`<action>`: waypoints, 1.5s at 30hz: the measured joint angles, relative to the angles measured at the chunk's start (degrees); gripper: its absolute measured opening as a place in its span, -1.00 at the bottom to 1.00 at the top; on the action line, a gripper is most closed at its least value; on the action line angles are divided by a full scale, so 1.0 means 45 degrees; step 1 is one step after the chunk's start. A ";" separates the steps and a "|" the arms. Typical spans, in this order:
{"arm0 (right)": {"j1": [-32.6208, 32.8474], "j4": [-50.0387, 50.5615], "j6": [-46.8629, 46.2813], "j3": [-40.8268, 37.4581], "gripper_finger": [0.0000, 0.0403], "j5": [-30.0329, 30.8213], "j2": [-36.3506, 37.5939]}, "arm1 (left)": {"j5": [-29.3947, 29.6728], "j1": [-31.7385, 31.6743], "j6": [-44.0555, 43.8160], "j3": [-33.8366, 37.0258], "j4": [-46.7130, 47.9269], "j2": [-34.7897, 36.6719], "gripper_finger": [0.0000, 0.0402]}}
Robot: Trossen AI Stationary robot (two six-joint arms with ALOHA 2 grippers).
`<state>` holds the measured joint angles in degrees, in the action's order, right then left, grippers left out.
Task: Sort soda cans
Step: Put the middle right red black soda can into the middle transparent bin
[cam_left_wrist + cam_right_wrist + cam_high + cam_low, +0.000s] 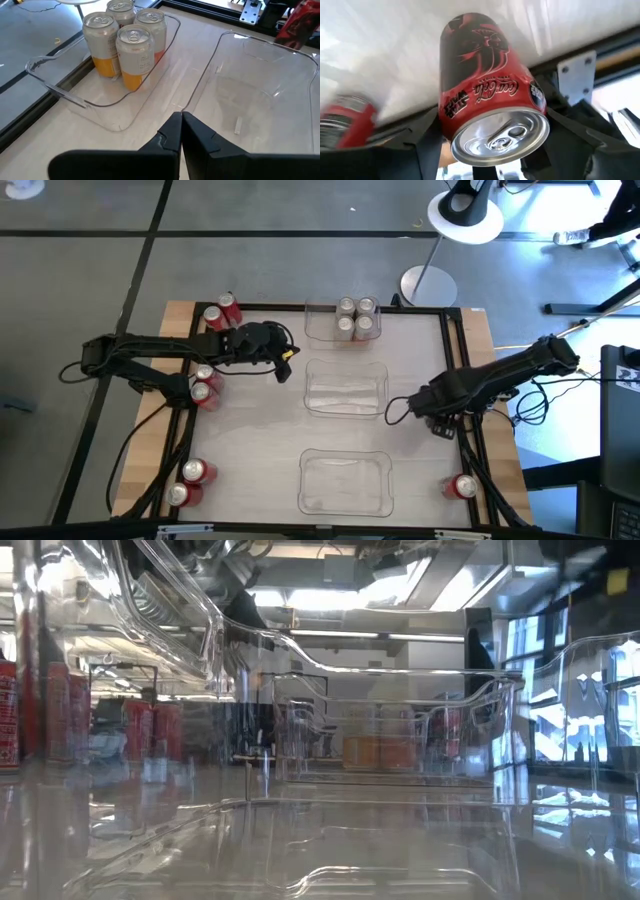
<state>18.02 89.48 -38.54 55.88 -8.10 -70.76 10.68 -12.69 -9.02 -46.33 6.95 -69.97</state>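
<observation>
**Red can between the right fingers, left arm idle with fingers together**

Where the right arm reaches in over the table's right edge, its right gripper point(492, 150) has a red soda can point(487, 115) sitting between its two dark fingers, one finger on each side of the body, silver top toward the wrist camera; the fingers stand about a can's width apart and look pressed to its sides, though I cannot tell how firmly they bear on it; a second red can shows blurred beside it (only its side is visible).

The left gripper point(283, 363) hangs above the table's left part, beside the middle clear tray point(345, 388); its fingers point(172, 131) are pressed together with nothing between them.

Counting from above: three clear trays in a line down the middle of the table; the far tray point(318, 328) holds four silver-topped cans point(356, 318) standing upright in a tight square (pale bodies with orange lower bands, seen from the left wrist); the middle tray and the near tray point(345, 480) hold no cans.

Red cans outside the trays: two at the far left corner point(222, 312); two by the left arm point(205, 383); two at the near left point(190, 480); at the near right one shows clearly point(463, 485).
</observation>
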 joint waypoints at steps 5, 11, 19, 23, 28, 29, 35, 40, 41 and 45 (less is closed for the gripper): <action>0.0000 0.0066 -0.0003 0.1677 0.34 0.0562 0.0000 | -0.0005 0.0000 0.0000 0.0000 -0.0051 0.0000 -0.98; 0.0000 0.0098 0.0028 0.3936 0.33 0.1986 0.0005 | -0.0005 0.0003 0.0000 0.0000 -0.0070 0.0000 -0.98; -0.0010 -0.0517 0.1319 0.5779 0.33 0.4650 -0.0067 | -0.0005 0.0002 0.0000 0.0000 -0.0080 0.0000 -0.98; -0.0015 -0.1914 0.2666 0.5823 0.33 0.5343 -0.0306 | -0.0005 0.0000 0.0000 0.0000 -0.0080 0.0000 -0.98; -0.0678 -0.3058 0.4033 0.5823 0.33 0.5421 -0.0993 | -0.0005 0.0005 0.0000 0.0000 -0.0089 0.0000 -0.98; -0.0910 -0.3179 0.4223 0.5823 0.33 0.5280 -0.1198 | -0.0005 0.0002 0.0000 0.0000 -0.0089 0.0000 -0.98; -0.2371 -0.3071 0.5698 0.6484 0.33 0.4225 -0.2909 | -0.0005 0.0002 0.0087 0.0000 -0.0080 0.0000 -0.98; -0.3194 -0.2109 0.6421 0.8059 0.33 0.3903 -0.4939 | -0.0005 0.0004 0.0092 0.0000 -0.0065 0.0000 -0.98; -0.3305 -0.1833 0.6514 0.8406 0.33 0.3895 -0.5356 | -0.0005 0.0004 0.0092 0.0000 -0.0065 0.0000 -0.98; -0.3464 -0.0953 0.6568 0.9086 0.33 0.3768 -0.6669 | -0.0001 0.0003 0.0092 -0.0005 0.0030 0.0000 -0.98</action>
<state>2.43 85.19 -8.99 96.77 8.85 -100.77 10.67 -12.68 -8.60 -46.35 7.08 -69.97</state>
